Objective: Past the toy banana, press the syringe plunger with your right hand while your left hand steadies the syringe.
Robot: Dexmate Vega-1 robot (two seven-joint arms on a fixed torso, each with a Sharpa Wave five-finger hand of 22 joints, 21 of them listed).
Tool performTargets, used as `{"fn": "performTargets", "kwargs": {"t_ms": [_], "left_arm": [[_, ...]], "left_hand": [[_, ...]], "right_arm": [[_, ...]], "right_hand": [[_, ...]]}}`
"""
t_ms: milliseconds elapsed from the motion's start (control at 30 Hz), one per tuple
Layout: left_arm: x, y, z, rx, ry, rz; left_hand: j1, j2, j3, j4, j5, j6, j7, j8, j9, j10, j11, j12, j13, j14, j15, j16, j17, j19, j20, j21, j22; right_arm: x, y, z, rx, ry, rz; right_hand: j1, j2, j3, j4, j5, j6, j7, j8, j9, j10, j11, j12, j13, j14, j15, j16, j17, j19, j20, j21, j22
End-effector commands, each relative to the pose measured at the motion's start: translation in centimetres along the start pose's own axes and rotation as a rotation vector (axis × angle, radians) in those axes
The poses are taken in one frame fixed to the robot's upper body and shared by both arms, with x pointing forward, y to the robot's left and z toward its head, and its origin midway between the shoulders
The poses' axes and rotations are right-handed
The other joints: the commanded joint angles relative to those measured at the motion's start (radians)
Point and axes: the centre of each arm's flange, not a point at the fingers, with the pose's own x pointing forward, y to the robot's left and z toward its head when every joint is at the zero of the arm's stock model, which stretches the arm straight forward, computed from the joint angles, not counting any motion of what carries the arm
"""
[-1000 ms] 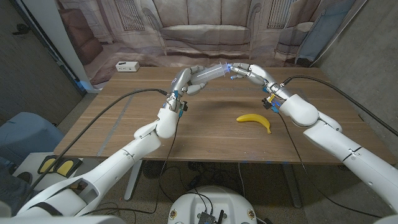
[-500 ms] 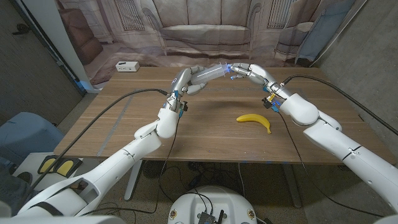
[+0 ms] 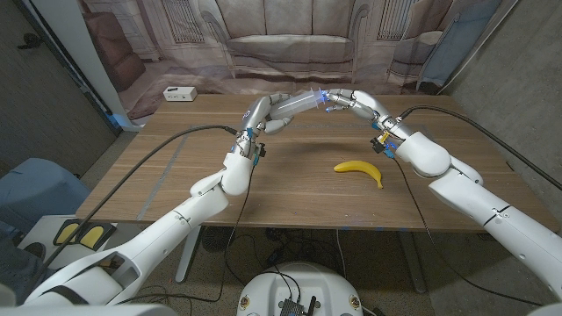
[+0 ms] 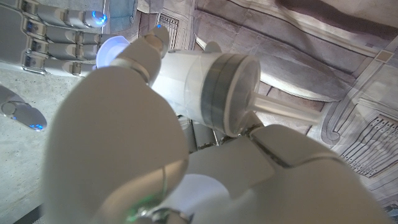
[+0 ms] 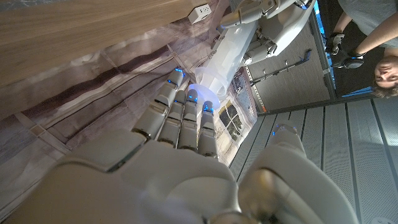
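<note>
While both hands meet, one syringe (image 3: 306, 100), one toy banana (image 3: 360, 169).

I see no change: my right hand (image 3: 349, 102) still sits against the plunger end of the syringe (image 3: 303, 101) that my left hand (image 3: 270, 112) holds.

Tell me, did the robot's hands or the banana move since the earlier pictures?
Nothing visibly changed. The left hand still holds the syringe up over the table, the right hand still meets its end, and the toy banana lies in the same spot.
</note>
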Motion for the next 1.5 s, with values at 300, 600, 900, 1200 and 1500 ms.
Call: {"fn": "performTargets", "kwargs": {"t_ms": [300, 600, 900, 1200, 1500], "left_arm": [[-0.24, -0.10, 0.41, -0.003, -0.003, 0.004], [-0.33, -0.13, 0.45, -0.001, -0.002, 0.005], [-0.55, -0.03, 0.53, 0.004, 0.002, 0.009], [-0.76, 0.11, 0.59, 0.009, 0.005, 0.006], [-0.96, 0.19, 0.57, 0.008, 0.006, 0.011]], "left_hand": [[0.140, 0.165, 0.053, 0.050, 0.005, 0.103, -0.058, 0.007, 0.004, 0.074, -0.062, -0.001, 0.004, 0.117, -0.137, 0.005, 0.004, -0.001, -0.005, 0.008, -0.001], [0.138, 0.164, 0.053, 0.050, 0.005, 0.103, -0.058, 0.005, 0.003, 0.073, -0.063, -0.004, 0.004, 0.117, -0.137, 0.004, 0.004, -0.003, -0.005, 0.010, -0.001], [0.137, 0.163, 0.053, 0.049, 0.005, 0.103, -0.058, 0.004, 0.003, 0.077, -0.067, -0.005, 0.004, 0.115, -0.140, 0.004, 0.005, -0.006, -0.006, 0.012, -0.001], [0.137, 0.163, 0.053, 0.049, 0.005, 0.107, -0.060, 0.004, 0.003, 0.077, -0.065, -0.007, 0.006, 0.115, -0.141, 0.004, 0.005, -0.007, -0.006, 0.014, -0.001], [0.135, 0.162, 0.054, 0.049, 0.005, 0.108, -0.060, 0.003, 0.003, 0.078, -0.065, -0.008, 0.006, 0.116, -0.142, 0.004, 0.004, -0.010, -0.005, 0.015, -0.002]], "right_arm": [[-0.38, -0.39, 0.21, -0.004, -0.008, -0.024], [-0.71, -0.54, 0.34, -0.012, -0.007, -0.049], [-0.86, -0.46, 0.16, -0.006, -0.008, -0.055], [-0.89, -0.37, -0.03, -0.001, -0.009, -0.057], [-0.91, -0.33, 0.01, -0.001, -0.009, -0.063]], "right_hand": [[0.012, 0.000, 0.006, -0.005, -0.004, -0.024, -0.010, -0.011, 0.002, -0.037, -0.009, -0.016, 0.004, -0.021, -0.001, -0.011, 0.003, -0.021, 0.007, -0.008, 0.003], [0.012, -0.003, 0.004, -0.005, -0.005, -0.037, -0.031, -0.014, 0.002, -0.055, -0.019, -0.019, 0.006, -0.044, 0.010, -0.018, 0.007, -0.043, 0.018, -0.014, 0.003], [0.011, -0.004, 0.003, -0.004, -0.006, -0.049, -0.041, -0.016, 0.002, -0.070, -0.021, -0.021, 0.006, -0.064, 0.006, -0.024, 0.009, -0.059, 0.023, -0.018, 0.003], [0.011, -0.004, 0.003, -0.004, -0.006, -0.076, -0.049, -0.024, 0.002, -0.086, -0.018, -0.023, 0.007, -0.070, 0.010, -0.024, 0.011, -0.064, 0.025, -0.016, 0.003], [0.011, -0.007, 0.001, -0.004, -0.007, -0.118, -0.060, -0.032, 0.002, -0.104, -0.015, -0.025, 0.007, -0.087, 0.012, -0.028, 0.012, -0.068, 0.028, -0.014, 0.004]]}}
